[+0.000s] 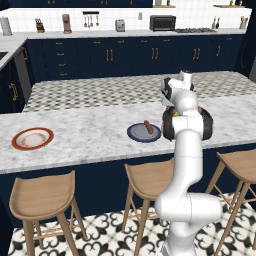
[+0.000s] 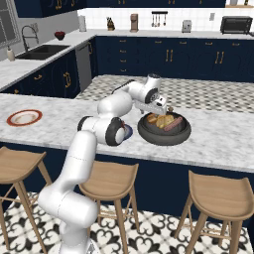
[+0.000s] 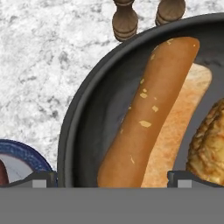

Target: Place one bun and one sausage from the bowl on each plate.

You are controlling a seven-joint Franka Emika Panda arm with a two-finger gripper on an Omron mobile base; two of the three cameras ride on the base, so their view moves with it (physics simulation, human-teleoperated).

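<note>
In the left base view the robot's own arm covers nearly all of the bowl (image 1: 201, 111), so only slivers of its rim and contents peek out beside the white links, and what lies inside cannot be told there. In the right base view the arm's elbow hides most of the blue plate (image 2: 128, 132), leaving just a dark edge. In the hand view the bowl (image 3: 87, 113) is cut off at the right and bottom, the sausage (image 3: 148, 113) loses its lower end behind the bottom band, a flaky golden pastry (image 3: 208, 148) runs off the right edge, and the blue plate (image 3: 26, 151) shows only as a corner at lower left.
</note>
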